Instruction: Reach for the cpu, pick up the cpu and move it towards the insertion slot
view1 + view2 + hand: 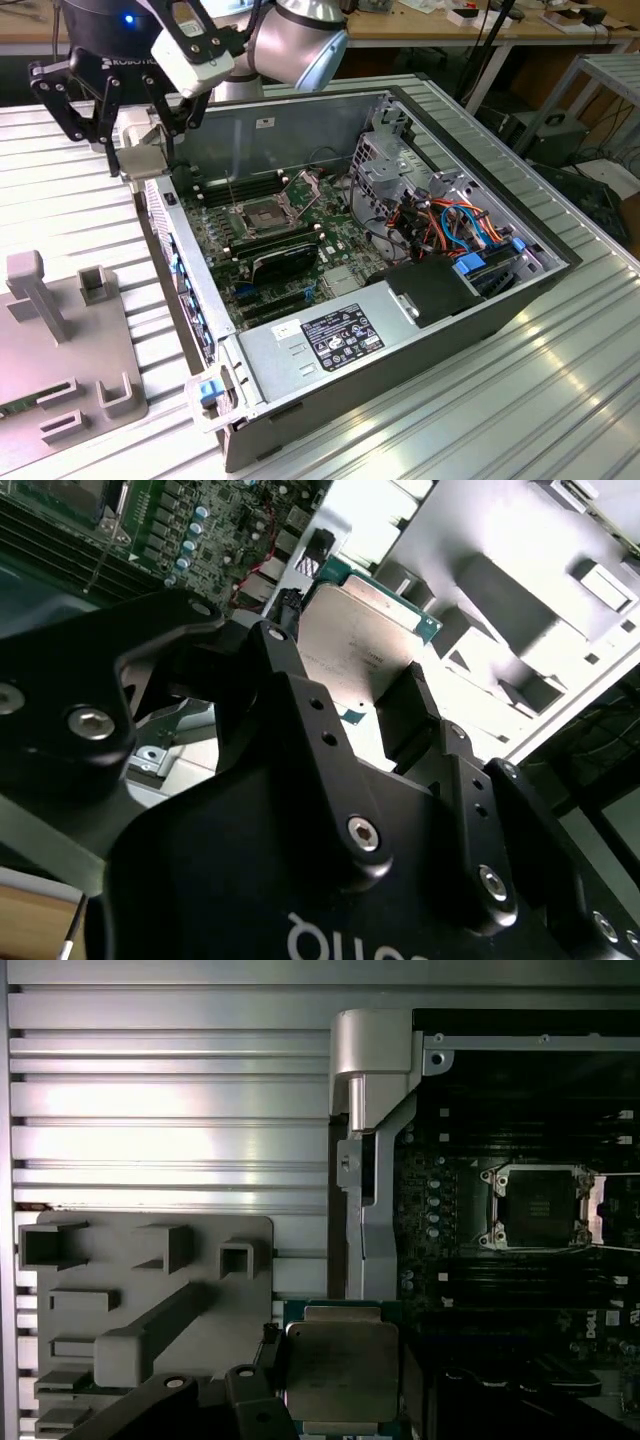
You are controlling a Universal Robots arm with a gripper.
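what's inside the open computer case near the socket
The computer case holds a green motherboard with the insertion slot, its dark centre bare. The gripper holds the cpu outside the case.

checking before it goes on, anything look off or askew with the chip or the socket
Nothing stands out. The cpu sits flat and square between the gripper fingers, off the computer case's corner. The insertion slot lies open and empty, its frame intact.

way to insertion slot [262,212]: open above | obstacle: case wall [175,270] between
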